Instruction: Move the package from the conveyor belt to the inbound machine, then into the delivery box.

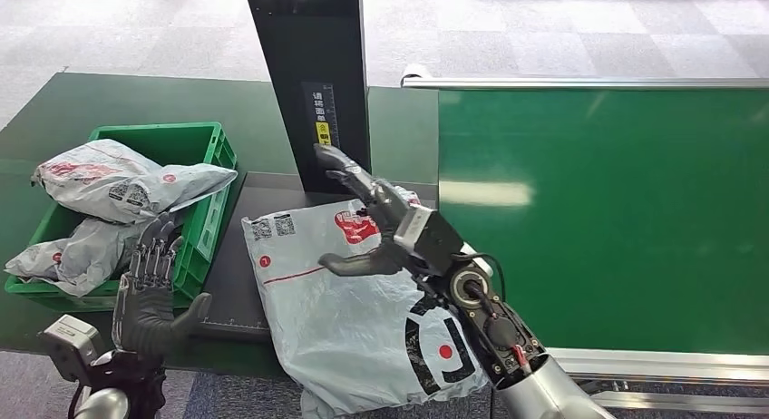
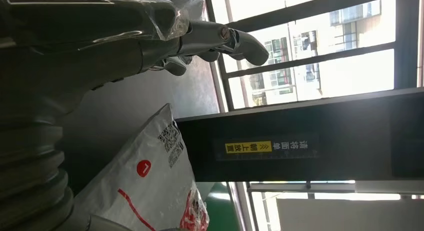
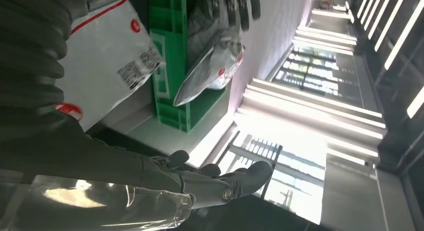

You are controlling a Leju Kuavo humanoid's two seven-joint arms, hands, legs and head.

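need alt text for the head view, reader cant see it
A white package lies on the dark scanner platform, with the robot's open right hand over it. The open left hand hangs beside a green crate of parcels; a green conveyor belt runs at right.

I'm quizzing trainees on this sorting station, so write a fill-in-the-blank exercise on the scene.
1. The white package lies on the inbound machine's dark ____, in front of its black post.
2. The crate holding grey packages is ____ in colour.
3. The ____ hand is over the white package.
4. The conveyor belt carries ____ packages.

Missing words: platform; green; right; no
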